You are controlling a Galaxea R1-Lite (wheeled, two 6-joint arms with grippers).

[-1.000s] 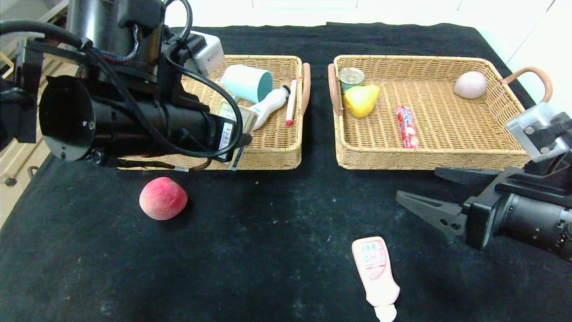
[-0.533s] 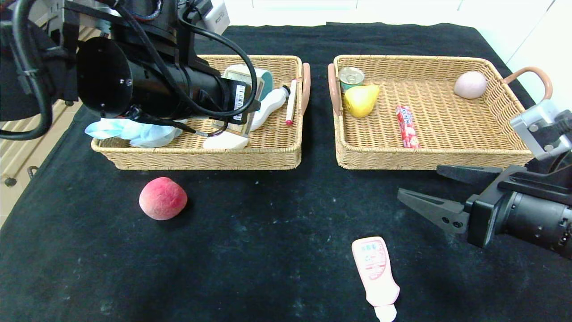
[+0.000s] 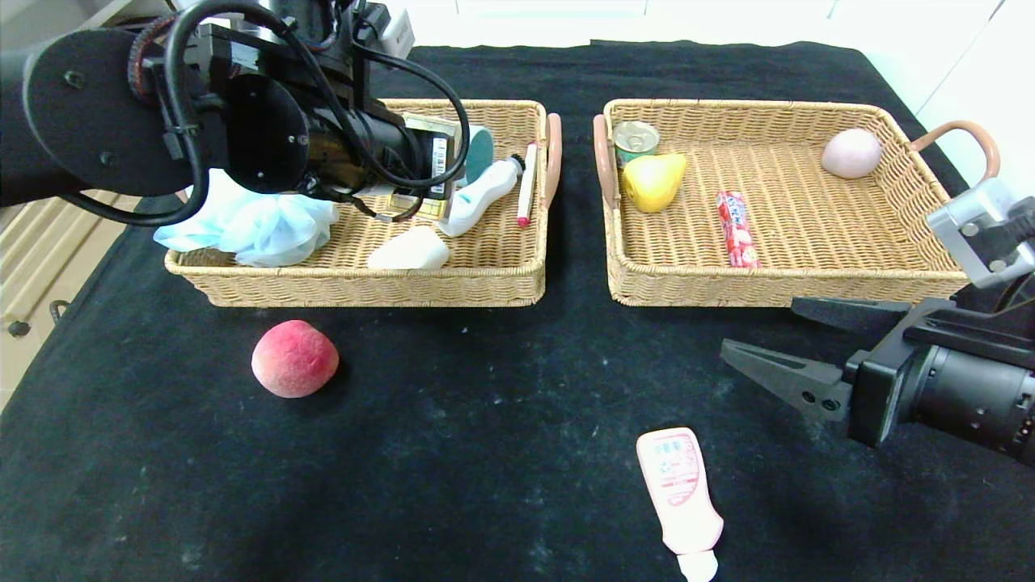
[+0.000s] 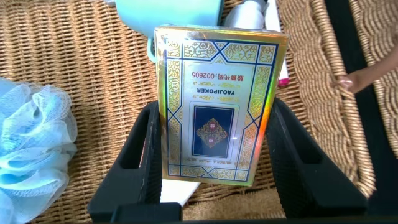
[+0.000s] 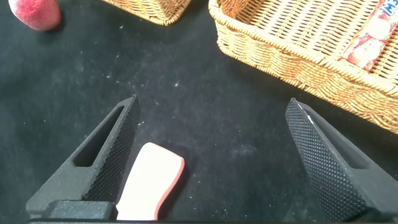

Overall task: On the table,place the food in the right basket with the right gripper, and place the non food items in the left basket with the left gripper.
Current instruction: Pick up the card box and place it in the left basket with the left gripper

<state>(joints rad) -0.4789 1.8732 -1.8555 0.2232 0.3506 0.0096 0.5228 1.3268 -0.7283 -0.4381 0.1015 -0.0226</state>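
My left gripper [image 4: 214,118] hangs over the left basket [image 3: 364,287], shut on a gold-trimmed playing-card box [image 4: 214,106] held upright between both fingers. Below it lie the pale-blue bath pouf [image 3: 259,226] and a cream bar [image 3: 408,250]. The peach [image 3: 294,358] rests on the black table in front of that basket. A pink squeeze bottle [image 3: 678,489] lies near the front edge, just below my open right gripper [image 3: 758,325]. The right basket [image 3: 776,287] holds the yellow pear [image 3: 652,181] and the red candy stick [image 3: 737,229].
A teal cup [image 3: 483,153], a white bottle [image 3: 481,198] and a red-tipped marker [image 3: 527,184] also lie in the left basket. A tin can [image 3: 635,140] and a pale pink egg ball [image 3: 851,153] sit in the right one. The table [image 3: 485,404] falls away at left.
My left arm has swung back and up over the left basket with the card box, uncovering the pouf and the cream bar. The right arm has stayed where it was.
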